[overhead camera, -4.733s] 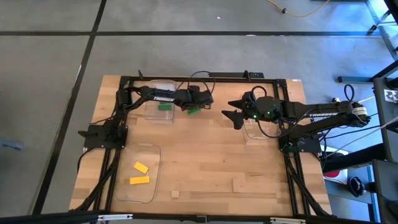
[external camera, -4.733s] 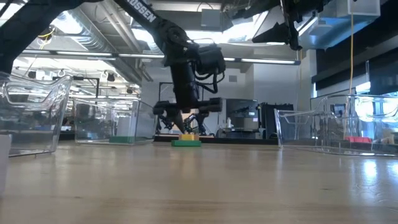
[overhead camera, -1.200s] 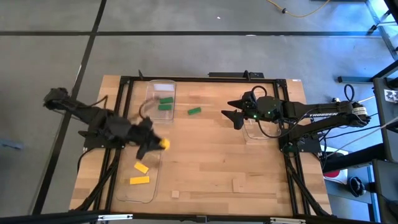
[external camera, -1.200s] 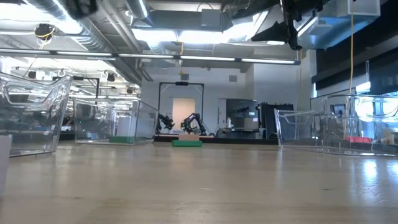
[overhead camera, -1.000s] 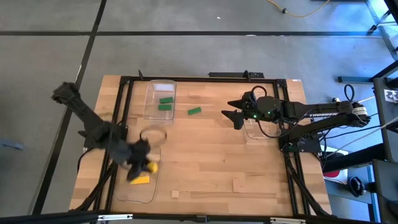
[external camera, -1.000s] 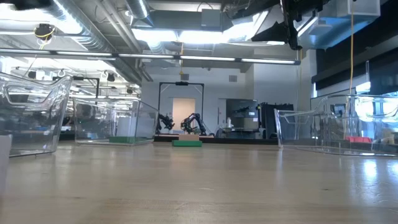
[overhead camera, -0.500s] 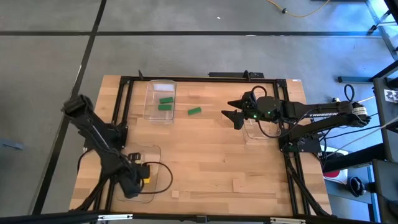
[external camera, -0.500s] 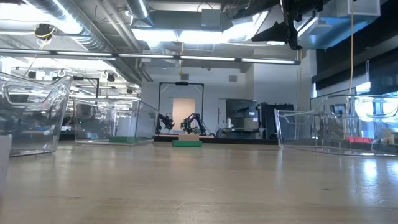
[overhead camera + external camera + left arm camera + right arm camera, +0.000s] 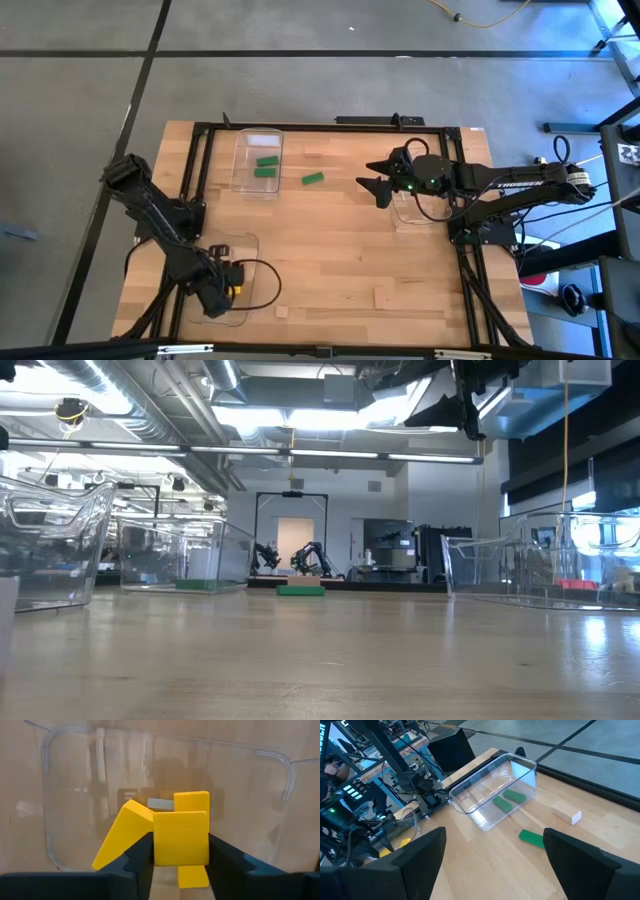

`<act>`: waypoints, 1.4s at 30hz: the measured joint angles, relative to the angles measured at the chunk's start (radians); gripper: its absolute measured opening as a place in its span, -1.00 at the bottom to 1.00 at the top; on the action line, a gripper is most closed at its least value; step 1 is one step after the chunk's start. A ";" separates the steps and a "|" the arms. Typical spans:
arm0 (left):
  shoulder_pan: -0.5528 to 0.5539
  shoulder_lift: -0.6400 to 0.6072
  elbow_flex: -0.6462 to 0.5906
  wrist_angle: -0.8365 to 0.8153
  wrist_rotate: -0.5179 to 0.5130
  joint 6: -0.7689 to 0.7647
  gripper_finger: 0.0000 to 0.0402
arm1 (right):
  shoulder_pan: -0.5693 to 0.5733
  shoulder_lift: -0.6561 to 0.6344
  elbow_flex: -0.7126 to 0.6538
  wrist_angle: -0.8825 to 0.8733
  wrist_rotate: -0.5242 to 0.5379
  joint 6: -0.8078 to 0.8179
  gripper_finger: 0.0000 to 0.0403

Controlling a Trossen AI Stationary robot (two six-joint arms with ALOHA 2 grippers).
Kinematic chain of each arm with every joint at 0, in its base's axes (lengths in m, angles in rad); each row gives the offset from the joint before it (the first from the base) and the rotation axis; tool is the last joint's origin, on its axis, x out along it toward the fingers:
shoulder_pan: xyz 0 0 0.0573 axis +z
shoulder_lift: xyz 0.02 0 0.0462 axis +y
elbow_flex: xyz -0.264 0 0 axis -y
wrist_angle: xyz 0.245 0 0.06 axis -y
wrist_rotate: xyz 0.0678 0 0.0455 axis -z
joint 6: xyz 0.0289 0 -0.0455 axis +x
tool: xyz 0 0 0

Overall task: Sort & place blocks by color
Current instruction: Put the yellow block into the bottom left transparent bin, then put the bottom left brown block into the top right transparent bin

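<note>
Yellow block (image 9: 234, 279) sits in the left hand (image 9: 222, 290) in the high view, directly over the near clear tray (image 9: 243, 243) at the table's (image 9: 340, 260) left front, while the right hand (image 9: 375, 186) waits wide open and empty mid-table; "TROSSEN" reads on the right arm (image 9: 520, 183). Low view shows only the right hand's empty grip, and a loose green block (image 9: 300, 590) far off. Left wrist view: both fingers (image 9: 140, 857) touch the square-faced block's (image 9: 180, 838) sides, other yellow blocks (image 9: 122, 832) just beneath it in the tray (image 9: 287, 780), so release looks straight down.
</note>
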 joint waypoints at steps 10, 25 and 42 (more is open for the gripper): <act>0.002 0.000 0.000 -0.005 0.036 -0.044 -0.04 | 0.000 0.000 0.000 0.000 0.000 -0.022 0.67; 0.033 -0.306 0.000 0.002 -0.131 -0.078 -0.03 | 0.000 0.000 0.000 0.022 -0.021 -0.001 0.67; 0.202 -0.849 0.000 0.174 -0.738 0.438 -0.03 | 0.000 0.000 0.000 0.039 -0.043 0.004 0.67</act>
